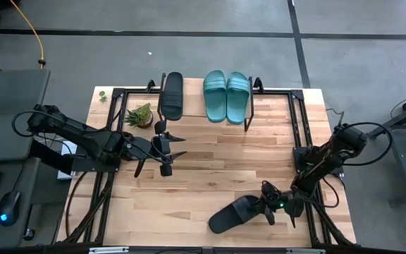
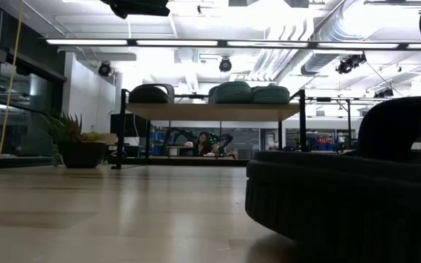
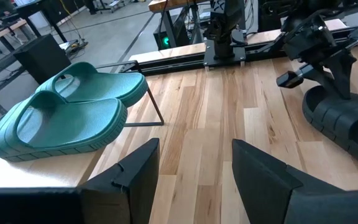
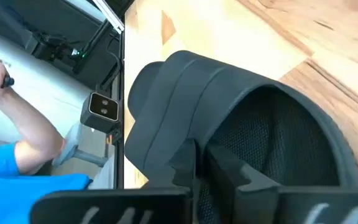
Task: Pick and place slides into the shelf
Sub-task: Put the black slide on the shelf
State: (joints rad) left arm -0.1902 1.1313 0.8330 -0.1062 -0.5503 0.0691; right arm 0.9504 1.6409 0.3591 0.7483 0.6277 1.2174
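The right claw (image 1: 268,206), pinching the last black slide (image 1: 232,214) at the counter's near right, sits far from the shelf (image 1: 189,113); the left claw (image 1: 177,156) is spread.

two teal slides (image 1: 227,96), two black slides (image 1: 171,95) (one plant (image 1: 141,115))

- In the low view, a black slide (image 2: 357,183) fills the right foreground, cut off by the right and bottom edges.
- In the right wrist view, the right gripper (image 4: 201,163) is pressed to that slide's strap; finger position cannot be judged.
- A person's arm (image 4: 23,146), in a blue sleeve, is cut off at the left edge.
- Behind the shelf (image 2: 214,111), the room is too small to read.
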